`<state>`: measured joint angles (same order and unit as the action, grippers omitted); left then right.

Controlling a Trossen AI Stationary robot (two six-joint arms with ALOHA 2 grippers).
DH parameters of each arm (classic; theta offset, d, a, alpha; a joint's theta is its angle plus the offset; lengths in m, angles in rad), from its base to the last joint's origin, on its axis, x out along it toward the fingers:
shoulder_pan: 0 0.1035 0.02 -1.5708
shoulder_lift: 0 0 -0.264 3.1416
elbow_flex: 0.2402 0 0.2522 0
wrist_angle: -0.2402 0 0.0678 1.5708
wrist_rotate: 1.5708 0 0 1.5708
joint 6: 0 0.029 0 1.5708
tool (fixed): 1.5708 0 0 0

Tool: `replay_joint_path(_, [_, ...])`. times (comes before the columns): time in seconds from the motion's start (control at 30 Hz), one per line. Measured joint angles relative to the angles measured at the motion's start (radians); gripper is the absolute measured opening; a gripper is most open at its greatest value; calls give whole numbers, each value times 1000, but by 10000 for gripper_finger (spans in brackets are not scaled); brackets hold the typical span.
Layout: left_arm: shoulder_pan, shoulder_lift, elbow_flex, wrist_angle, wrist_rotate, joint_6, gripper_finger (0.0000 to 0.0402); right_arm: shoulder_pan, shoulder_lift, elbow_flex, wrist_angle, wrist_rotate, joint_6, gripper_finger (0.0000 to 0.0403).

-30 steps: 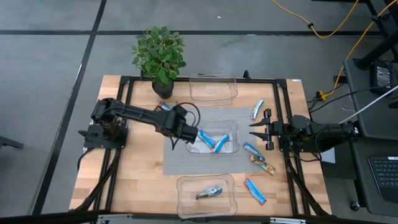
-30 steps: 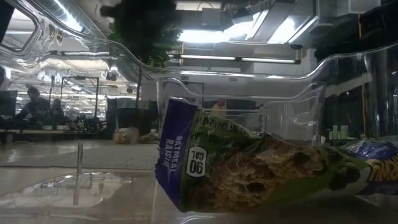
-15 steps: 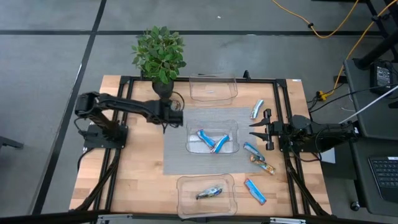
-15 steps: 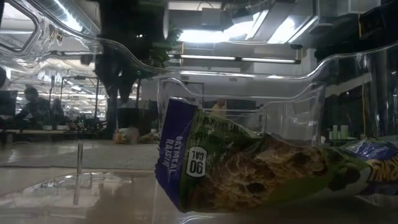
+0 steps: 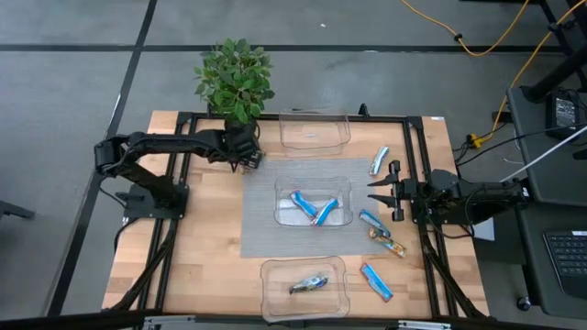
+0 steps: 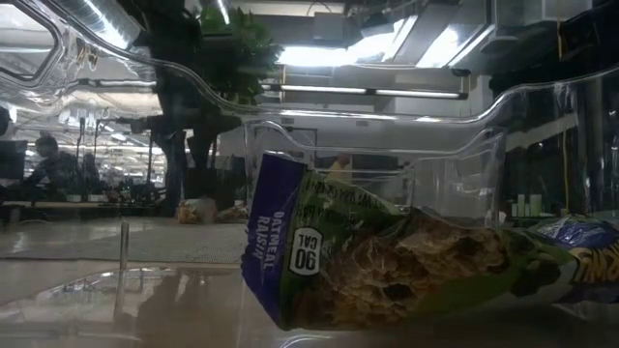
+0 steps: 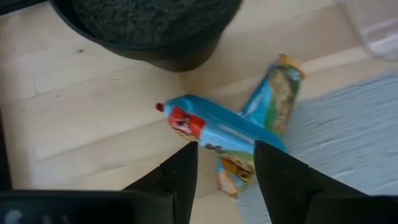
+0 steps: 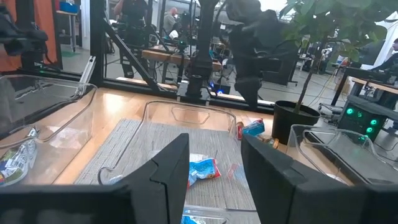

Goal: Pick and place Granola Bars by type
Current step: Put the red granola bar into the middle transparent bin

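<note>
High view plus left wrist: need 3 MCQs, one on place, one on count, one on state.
1. Where is the left hand?
A. over the middle bin
B. beside the dark plant pot, above two wrapped bars
C. at the near bin

2. How many bright blue wrapped granola bars lie in the clear rectangular middle bin?
A. none
B. two
C. five

3. State of the left hand?
A. open, holding nothing
B. shut on a bar
C. shut on the pot

Key: 1 B, the high view puts it by the dark plant pot, and the left wrist view shows the blue wrapped bar with a red end below it. 2 B, two blue wrappers show there. 3 A, its fingers stand apart above that bar. The right hand waits at the table's right.
</note>
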<state>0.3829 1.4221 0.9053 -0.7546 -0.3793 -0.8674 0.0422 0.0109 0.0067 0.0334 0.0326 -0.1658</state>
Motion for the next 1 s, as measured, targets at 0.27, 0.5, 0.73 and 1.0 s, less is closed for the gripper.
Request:
replay_joint_path(0.27, [40, 2, 0, 0, 12, 34, 209, 0, 0, 0, 0, 0, 0, 149])
replay_joint_path(0.5, [41, 44, 0, -2, -15, 10, 231, 0, 0, 0, 0, 0, 0, 149])
replay_joint_path(0.73, [41, 120, -1, -2, -26, -8, 229, 0, 0, 0, 0, 0, 0, 149])
replay_joint_path(1.0, [48, 196, -1, 39, -51, -12, 228, 0, 0, 0, 0, 0, 0, 149])
